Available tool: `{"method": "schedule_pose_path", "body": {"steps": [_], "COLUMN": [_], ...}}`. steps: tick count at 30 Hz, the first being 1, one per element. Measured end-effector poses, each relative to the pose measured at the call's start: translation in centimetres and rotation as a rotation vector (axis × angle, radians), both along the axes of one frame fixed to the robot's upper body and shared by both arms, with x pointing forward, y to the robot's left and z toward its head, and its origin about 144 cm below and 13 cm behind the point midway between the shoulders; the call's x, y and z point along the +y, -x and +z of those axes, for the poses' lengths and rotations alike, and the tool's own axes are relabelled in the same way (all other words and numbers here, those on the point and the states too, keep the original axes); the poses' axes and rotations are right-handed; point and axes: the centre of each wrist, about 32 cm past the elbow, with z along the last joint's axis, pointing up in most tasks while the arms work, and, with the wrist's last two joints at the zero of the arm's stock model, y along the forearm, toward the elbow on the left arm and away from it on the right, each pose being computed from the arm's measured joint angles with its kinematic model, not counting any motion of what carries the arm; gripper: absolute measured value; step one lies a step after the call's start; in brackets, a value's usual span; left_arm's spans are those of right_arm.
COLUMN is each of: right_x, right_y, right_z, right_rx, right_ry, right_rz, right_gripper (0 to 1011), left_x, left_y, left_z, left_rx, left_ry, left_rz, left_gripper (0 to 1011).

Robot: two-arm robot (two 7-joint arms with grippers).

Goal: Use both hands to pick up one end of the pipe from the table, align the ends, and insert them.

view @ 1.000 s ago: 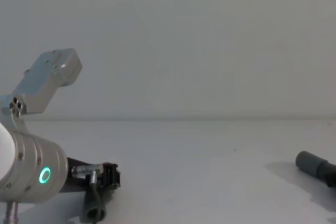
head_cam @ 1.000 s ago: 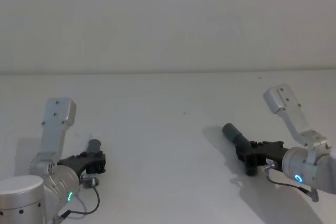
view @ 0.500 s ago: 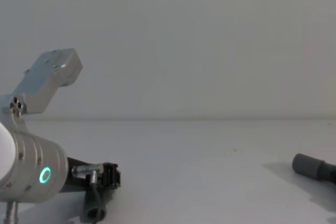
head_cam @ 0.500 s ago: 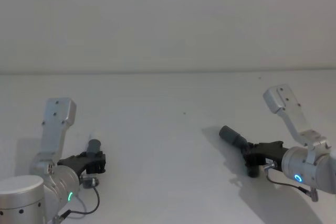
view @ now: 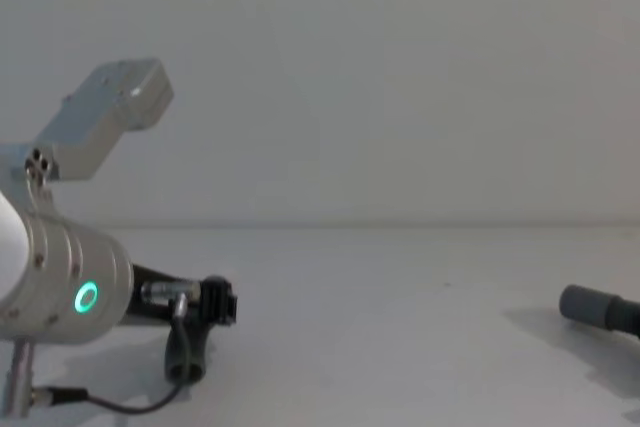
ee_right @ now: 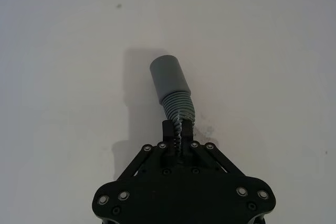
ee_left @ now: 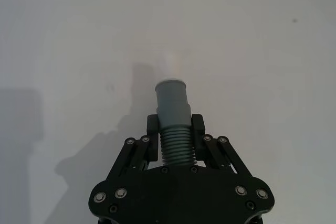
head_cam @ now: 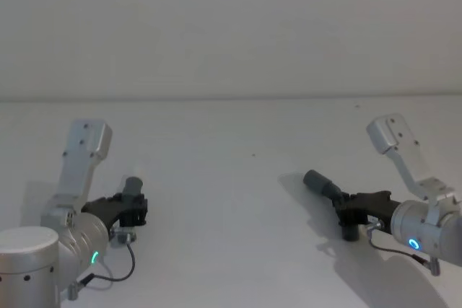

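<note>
Left gripper (ee_left: 175, 129) clamps the ribbed pipe (ee_left: 176, 148) behind its grey cuff (ee_left: 172, 95), which points far, right gripper (ee_right: 178, 129) clamps behind the socket cuff (ee_right: 168, 77), which points far-left, ends well apart across the table (head_cam: 231, 178), axes not yet in line.

No text, label, brand, number or sign can be read on anything in view.
</note>
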Motion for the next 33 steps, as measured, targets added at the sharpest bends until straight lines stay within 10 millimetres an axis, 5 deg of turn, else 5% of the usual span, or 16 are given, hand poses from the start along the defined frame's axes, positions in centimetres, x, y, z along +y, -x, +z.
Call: {"method": "schedule_pose_path", "body": {"steps": [33], "right_x": [-4.7], "right_y": [4.0], "right_z": [0.5], "right_rx": [-0.240], "right_ry": [-0.068], "right_rz": [0.390], "right_gripper": [48], "left_x": [4.3], "left_y": [0.1], "left_z": [3.6], "left_rx": [-0.162], "left_ry": [-0.034], "left_rz": [-0.417], "left_gripper": [334]}}
